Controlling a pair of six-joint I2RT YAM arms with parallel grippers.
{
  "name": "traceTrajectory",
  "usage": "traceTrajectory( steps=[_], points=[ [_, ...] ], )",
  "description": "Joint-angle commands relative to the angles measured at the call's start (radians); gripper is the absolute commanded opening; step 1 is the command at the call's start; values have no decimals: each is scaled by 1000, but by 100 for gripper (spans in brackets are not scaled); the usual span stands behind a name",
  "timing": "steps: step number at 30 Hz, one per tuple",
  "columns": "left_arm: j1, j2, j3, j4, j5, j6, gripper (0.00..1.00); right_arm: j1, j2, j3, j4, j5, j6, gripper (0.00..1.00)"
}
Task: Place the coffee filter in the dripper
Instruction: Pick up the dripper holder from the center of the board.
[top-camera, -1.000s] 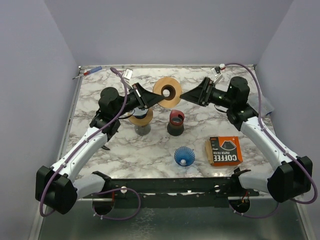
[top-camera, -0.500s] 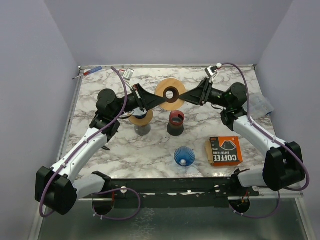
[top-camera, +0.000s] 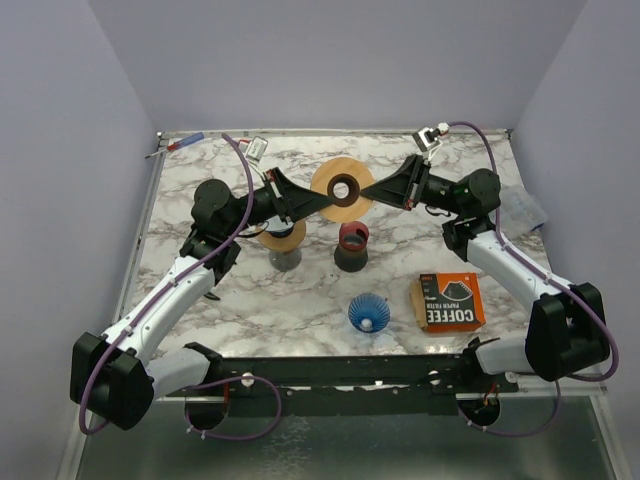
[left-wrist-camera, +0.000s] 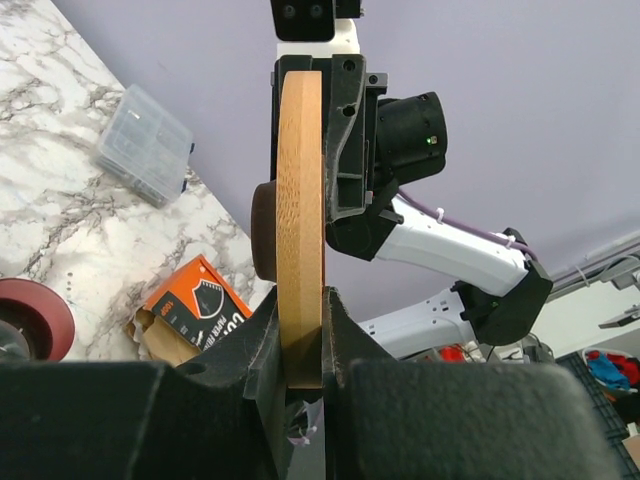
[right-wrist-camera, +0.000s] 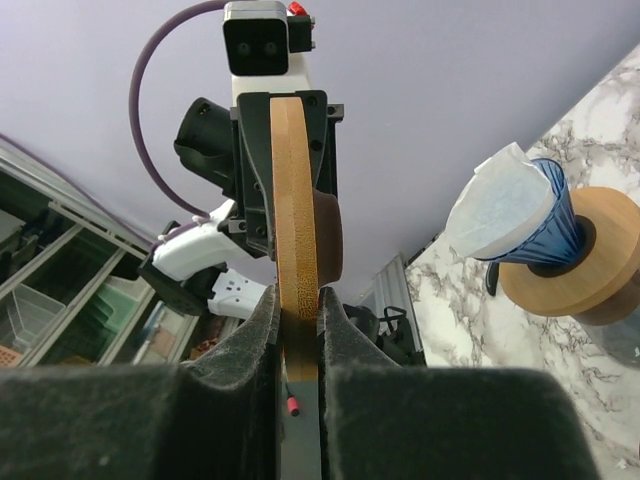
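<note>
A wooden disc (top-camera: 341, 189) with a dark brown hub hangs in the air over the back of the table, held from both sides. My left gripper (top-camera: 310, 200) is shut on its left edge, and the disc (left-wrist-camera: 300, 200) stands edge-on between those pads. My right gripper (top-camera: 376, 190) is shut on the opposite edge of the disc (right-wrist-camera: 292, 200). The blue ribbed dripper (top-camera: 369, 312) stands near the front middle. White filter paper (right-wrist-camera: 492, 205) shows at another blue dripper in the right wrist view. How the paper sits in it I cannot tell.
An orange COFFEE paper filter box (top-camera: 448, 301) lies front right. A red-rimmed dark cup (top-camera: 352, 240) stands mid-table, with a second wooden ring on a clear stand (top-camera: 283, 235) to its left. A clear plastic box (top-camera: 520, 210) sits at the right edge, small tools at the back left.
My right gripper closed on the disc's right edge. The left gripper kept its hold, and the disc barely shifted.
</note>
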Motion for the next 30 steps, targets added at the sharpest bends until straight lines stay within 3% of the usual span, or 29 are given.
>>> traceTrajectory(
  steps=[1, 7, 9, 11, 14, 17, 24, 30],
  points=[
    [2, -19, -15, 33, 0, 14, 0, 6, -3, 1, 19, -23, -4, 0],
    [3, -25, -24, 33, -11, 17, 5, 6, -28, 4, -59, -11, -55, 0],
    [2, -25, -26, 33, -15, 18, 13, 6, -36, 3, -85, -8, -73, 0],
    [3, -25, -27, 34, -21, 21, 34, 6, -44, 5, -112, -5, -91, 0],
    [2, -22, -30, 33, -36, 20, 78, 6, -50, 9, -145, 0, -110, 0],
    [3, -21, -30, 34, -46, 29, 98, 6, -53, 10, -166, 2, -123, 0],
    [20, -12, 7, -63, -71, 121, 99, 6, -69, 7, -226, 15, -161, 0],
    [34, -14, 99, -297, -186, 328, 99, 6, -80, 18, -290, 25, -202, 0]
  ],
)
